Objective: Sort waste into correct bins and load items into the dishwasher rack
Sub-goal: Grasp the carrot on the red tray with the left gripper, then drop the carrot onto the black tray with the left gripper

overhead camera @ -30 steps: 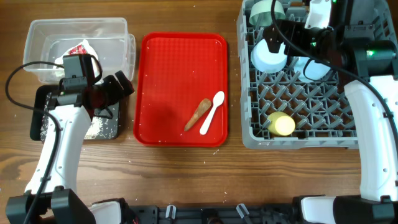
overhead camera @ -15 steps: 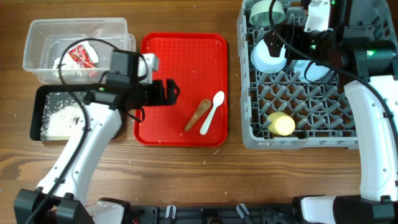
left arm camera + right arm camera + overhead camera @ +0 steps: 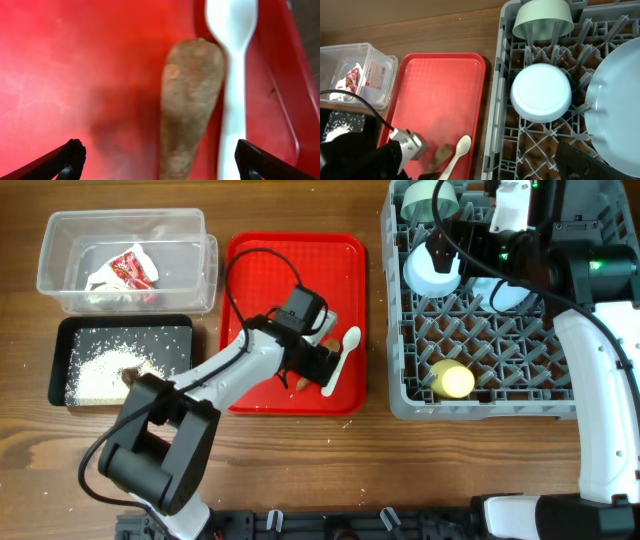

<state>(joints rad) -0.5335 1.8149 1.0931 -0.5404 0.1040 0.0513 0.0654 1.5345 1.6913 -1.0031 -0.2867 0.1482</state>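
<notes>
My left gripper [image 3: 316,366] stands open low over the red tray [image 3: 260,290]. Its fingertips [image 3: 71,154] straddle the brown tapered stick [image 3: 192,100] and the handle of the white spoon [image 3: 233,75] beside it. Nothing is gripped. The clear tub [image 3: 60,240] holds the red-and-white wrapper [image 3: 130,268]. Rice grains [image 3: 98,372] and a small brown lump [image 3: 130,376] lie in the black tray [image 3: 120,328]. In the grey rack [image 3: 500,405] are the pale green bowl [image 3: 542,17], the upturned light blue bowl [image 3: 541,92], the plate [image 3: 615,100] and the yellow cup [image 3: 452,380]. My right gripper [image 3: 485,169] hangs open above the rack, empty.
The red tray lies between the bins on the left and the rack on the right. The stick and spoon rest near the tray's front right corner, close to its raised rim [image 3: 295,145]. A few stray grains dot the wooden table [image 3: 300,470].
My left arm has swung right, from over the black tray across to the stick on the red tray. The right arm has not moved.
</notes>
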